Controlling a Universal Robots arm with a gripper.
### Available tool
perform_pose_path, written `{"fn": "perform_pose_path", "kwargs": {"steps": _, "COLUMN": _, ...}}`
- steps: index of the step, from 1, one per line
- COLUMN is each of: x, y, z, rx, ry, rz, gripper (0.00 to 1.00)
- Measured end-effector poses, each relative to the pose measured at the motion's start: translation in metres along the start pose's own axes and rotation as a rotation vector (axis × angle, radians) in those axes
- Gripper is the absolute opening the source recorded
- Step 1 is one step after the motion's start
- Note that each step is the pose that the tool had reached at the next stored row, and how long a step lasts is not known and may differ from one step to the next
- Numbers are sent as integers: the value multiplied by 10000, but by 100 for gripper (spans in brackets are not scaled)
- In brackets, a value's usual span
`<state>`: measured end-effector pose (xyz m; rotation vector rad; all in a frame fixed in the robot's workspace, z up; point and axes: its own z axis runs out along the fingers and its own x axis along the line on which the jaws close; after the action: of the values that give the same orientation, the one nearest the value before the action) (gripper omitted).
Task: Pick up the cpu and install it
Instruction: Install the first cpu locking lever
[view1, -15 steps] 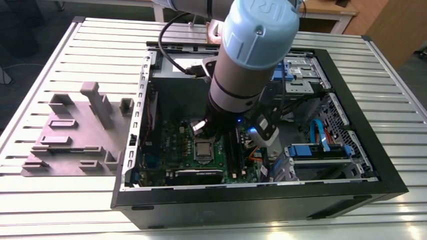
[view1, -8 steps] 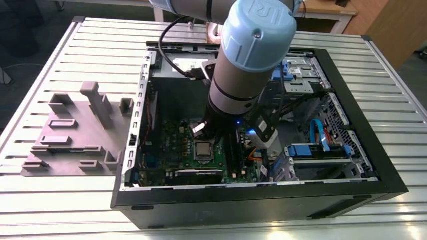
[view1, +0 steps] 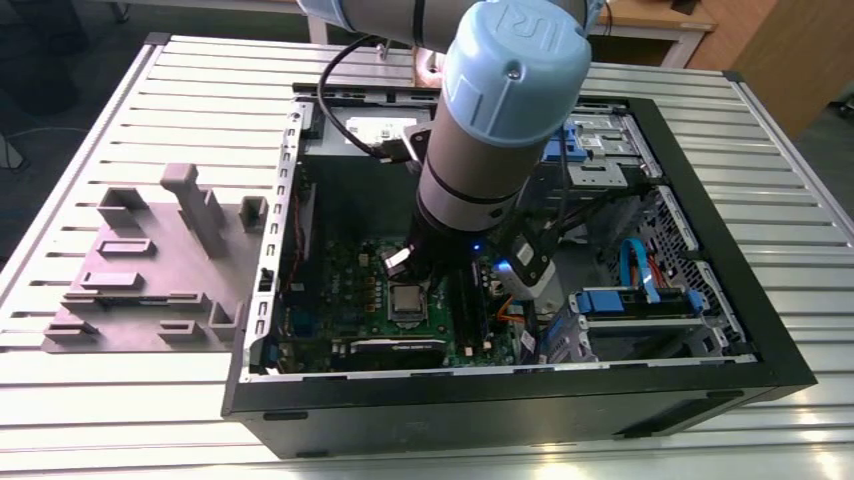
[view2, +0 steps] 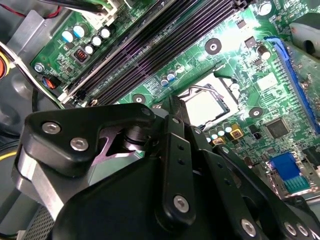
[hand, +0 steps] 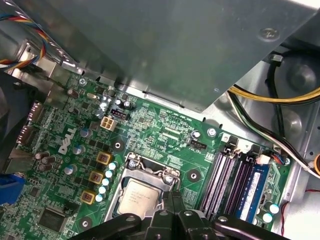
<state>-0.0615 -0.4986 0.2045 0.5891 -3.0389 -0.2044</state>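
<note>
Grey fixture block (view1: 147, 265) sits on the slatted tabletop (view1: 80, 130) at the exterior view's left; right of it, the open computer case (view1: 521, 400), with the arm (view1: 501, 120) reaching down into it over the green motherboard (hand: 165, 130). The cpu (hand: 141, 196) is seated in its socket frame (hand: 150, 172), memory slots (hand: 230, 182) beside it. Gripper (hand: 172, 200) hangs just above the cpu, jaws pressed together, holding nothing.
</note>
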Motion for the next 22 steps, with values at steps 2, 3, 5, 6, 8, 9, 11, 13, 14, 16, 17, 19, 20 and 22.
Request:
{"fn": "perform_pose_path", "kwargs": {"steps": 2, "x": 3, "y": -7, "z": 1, "rx": 19, "ry": 7, "rz": 2, "gripper": 10}}
{"fn": "perform_pose_path", "kwargs": {"steps": 3, "x": 5, "y": -13, "z": 0, "rx": 32, "ry": 13, "rz": 2, "gripper": 10}}
{"fn": "perform_pose_path", "kwargs": {"steps": 5, "x": 11, "y": -27, "z": -1, "rx": 56, "ry": 22, "rz": 3, "gripper": 10}}
{"fn": "perform_pose_path", "kwargs": {"steps": 6, "x": 14, "y": -35, "z": -2, "rx": 69, "ry": 27, "rz": 4, "gripper": 10}}
{"fn": "perform_pose_path", "kwargs": {"steps": 8, "x": 19, "y": -48, "z": -4, "rx": 104, "ry": 42, "rz": 7, "gripper": 10}}
{"fn": "perform_pose_path", "kwargs": {"steps": 9, "x": 21, "y": -51, "z": -4, "rx": 125, "ry": 50, "rz": 9, "gripper": 10}}
{"fn": "perform_pose_path", "kwargs": {"steps": 11, "x": 20, "y": -54, "z": -3, "rx": 186, "ry": 76, "rz": 13, "gripper": 10}}
{"fn": "perform_pose_path", "kwargs": {"steps": 13, "x": 18, "y": -56, "z": 1, "rx": 210, "ry": 86, "rz": 14, "gripper": 10}}
{"fn": "perform_pose_path", "kwargs": {"steps": 14, "x": 17, "y": -57, "z": 4, "rx": 212, "ry": 87, "rz": 16, "gripper": 10}}
{"fn": "perform_pose_path", "kwargs": {"steps": 16, "x": 16, "y": -57, "z": 7, "rx": 212, "ry": 86, "rz": 15, "gripper": 10}}
{"fn": "perform_pose_path", "kwargs": {"steps": 17, "x": 16, "y": -57, "z": 7, "rx": 212, "ry": 86, "rz": 15, "gripper": 10}}
{"fn": "perform_pose_path", "kwargs": {"steps": 19, "x": 13, "y": -59, "z": 9, "rx": 210, "ry": 85, "rz": 14, "gripper": 10}}
{"fn": "perform_pose_path", "kwargs": {"steps": 20, "x": 13, "y": -59, "z": 10, "rx": 211, "ry": 86, "rz": 14, "gripper": 10}}
{"fn": "perform_pose_path", "kwargs": {"steps": 22, "x": 13, "y": -59, "z": 12, "rx": 211, "ry": 85, "rz": 14, "gripper": 10}}
